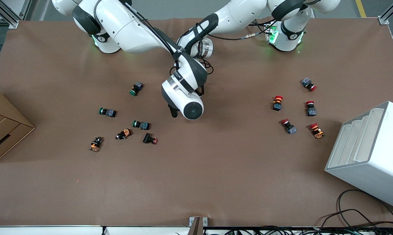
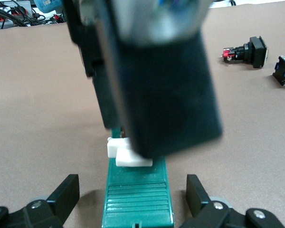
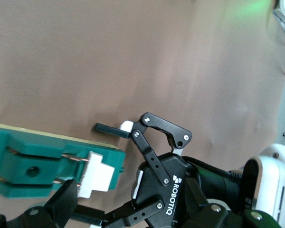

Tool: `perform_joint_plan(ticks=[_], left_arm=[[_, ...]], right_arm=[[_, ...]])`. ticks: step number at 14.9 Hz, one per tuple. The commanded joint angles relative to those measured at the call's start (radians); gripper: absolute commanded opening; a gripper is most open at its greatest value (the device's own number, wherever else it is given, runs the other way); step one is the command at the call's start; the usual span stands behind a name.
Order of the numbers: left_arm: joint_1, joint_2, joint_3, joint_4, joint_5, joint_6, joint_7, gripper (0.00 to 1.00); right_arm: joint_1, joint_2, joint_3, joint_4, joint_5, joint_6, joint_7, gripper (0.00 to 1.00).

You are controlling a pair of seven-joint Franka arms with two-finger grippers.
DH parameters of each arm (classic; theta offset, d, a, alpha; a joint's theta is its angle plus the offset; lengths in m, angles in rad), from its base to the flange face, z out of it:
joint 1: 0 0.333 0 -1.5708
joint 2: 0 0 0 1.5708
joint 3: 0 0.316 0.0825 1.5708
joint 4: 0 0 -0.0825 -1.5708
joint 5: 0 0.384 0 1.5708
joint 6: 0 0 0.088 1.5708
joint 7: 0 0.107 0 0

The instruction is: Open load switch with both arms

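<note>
The green load switch [image 2: 137,194] lies flat on the brown table, its white sliding piece [image 2: 128,156] at one end. My left gripper [image 2: 133,195] is open and straddles that same end, with each finger [image 2: 66,192] a little apart from the switch's sides. The right wrist view shows the load switch [image 3: 38,161] and its white piece [image 3: 99,175]. My right gripper [image 3: 131,202] is open, one finger [image 3: 66,199] right by the white piece. In the front view the right arm's wrist [image 1: 191,109] covers the switch and both grippers at mid-table.
Green-capped push-buttons [image 1: 137,88] lie scattered toward the right arm's end and red-capped ones [image 1: 277,102] toward the left arm's end. A cardboard box [image 1: 4,130] and a white rack [image 1: 369,153] stand at the table's two ends. Two push-buttons [image 2: 247,50] lie near the switch.
</note>
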Motion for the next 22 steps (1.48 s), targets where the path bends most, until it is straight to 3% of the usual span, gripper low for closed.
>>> perform_joint_plan(ticks=[1, 3, 5, 13, 16, 18, 20, 22], left_arm=[[0.003, 0.036, 0.003, 0.009, 0.006, 0.010, 0.002, 0.99], [0.003, 0.034, 0.001, 0.010, 0.006, 0.010, 0.002, 0.99], [0.004, 0.027, 0.000, 0.012, 0.000, 0.010, 0.014, 0.99], [0.004, -0.030, -0.023, 0.021, -0.119, 0.008, 0.043, 0.99], [-0.002, -0.067, -0.045, 0.064, -0.305, -0.007, 0.157, 0.99], [0.001, -0.084, -0.052, 0.096, -0.357, -0.033, 0.200, 0.99], [0.015, -0.098, -0.052, 0.125, -0.390, -0.033, 0.215, 0.99], [0.045, -0.105, -0.052, 0.174, -0.458, -0.033, 0.273, 0.99]], right_arm=[[-0.062, -0.053, -0.003, -0.018, -0.004, -0.044, -0.139, 1.00], [-0.099, -0.126, 0.003, -0.018, -0.139, -0.064, -0.275, 1.00], [-0.124, -0.191, 0.002, -0.023, -0.218, -0.065, -0.439, 1.00], [-0.478, -0.510, 0.000, -0.143, -0.272, -0.112, -1.353, 1.00], [-0.649, -0.573, 0.000, -0.141, -0.294, -0.141, -1.761, 1.00], [-0.766, -0.605, 0.000, -0.137, -0.295, -0.153, -1.993, 1.00], [-0.817, -0.622, -0.002, -0.126, -0.297, -0.190, -2.049, 1.00], [-0.820, -0.631, 0.000, -0.105, -0.295, -0.218, -1.976, 1.00]])
